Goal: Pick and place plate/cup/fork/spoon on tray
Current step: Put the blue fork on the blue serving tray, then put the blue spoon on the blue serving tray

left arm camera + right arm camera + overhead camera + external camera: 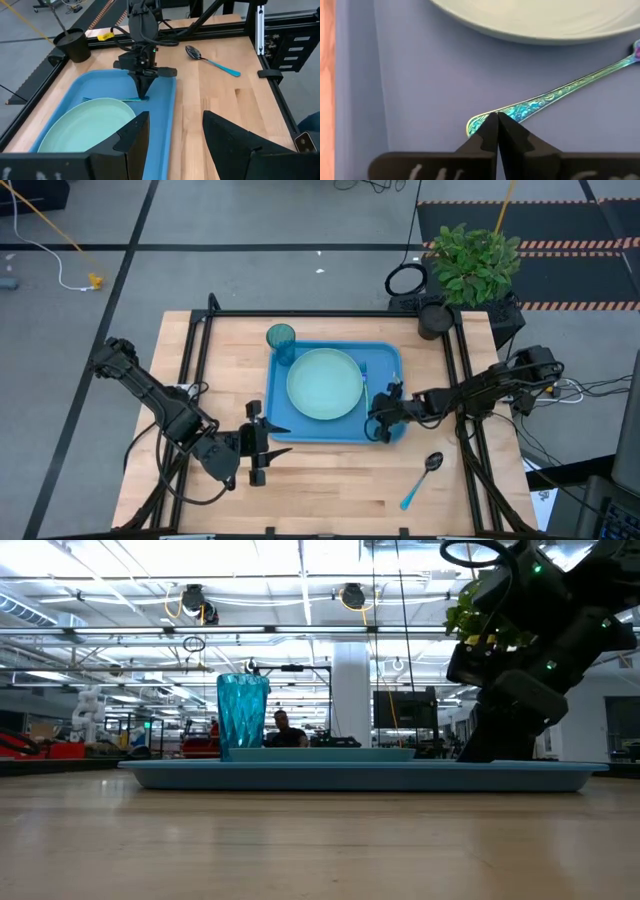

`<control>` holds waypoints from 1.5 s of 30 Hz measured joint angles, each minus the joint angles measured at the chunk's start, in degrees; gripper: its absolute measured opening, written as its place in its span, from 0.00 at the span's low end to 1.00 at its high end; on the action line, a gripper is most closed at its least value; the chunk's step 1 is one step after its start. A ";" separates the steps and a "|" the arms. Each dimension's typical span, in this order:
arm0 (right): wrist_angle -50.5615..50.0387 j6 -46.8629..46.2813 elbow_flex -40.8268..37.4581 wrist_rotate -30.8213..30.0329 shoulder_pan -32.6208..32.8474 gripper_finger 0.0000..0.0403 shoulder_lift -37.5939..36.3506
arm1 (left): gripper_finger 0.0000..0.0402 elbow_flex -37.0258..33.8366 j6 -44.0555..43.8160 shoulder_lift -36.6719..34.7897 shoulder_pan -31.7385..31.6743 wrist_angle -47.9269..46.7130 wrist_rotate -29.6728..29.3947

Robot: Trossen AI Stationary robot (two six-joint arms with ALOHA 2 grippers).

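i see right pincer closed on fork handle tip at tray 3 o'clock; slim, stiff, slippery; left pincer wide.

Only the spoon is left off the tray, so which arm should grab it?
The right arm, probably. The spoon lies on the table off the tray's right side, close to the right gripper, now at the fork. The left gripper waits farther off.

tray 1; plate 1; cup 1; fork 1; spoon 1; plant pot 1
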State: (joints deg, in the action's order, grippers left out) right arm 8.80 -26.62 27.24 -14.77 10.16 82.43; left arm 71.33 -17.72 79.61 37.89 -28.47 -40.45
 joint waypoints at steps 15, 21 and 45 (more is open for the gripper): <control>1.82 -2.24 0.06 -0.41 -1.21 0.00 2.38 | 0.46 0.00 -0.47 0.00 0.00 0.01 -0.02; 2.15 -2.69 0.07 -0.28 -1.25 0.00 2.64 | 0.46 0.00 -0.52 0.02 0.00 0.02 -0.03; -3.20 -15.18 2.97 -4.96 2.17 0.00 -18.07 | 0.46 0.00 -0.43 0.02 0.00 0.79 -0.04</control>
State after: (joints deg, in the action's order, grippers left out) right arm 5.60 -41.80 30.21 -19.73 12.32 64.37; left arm 71.33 -18.15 79.64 37.89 -27.68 -40.49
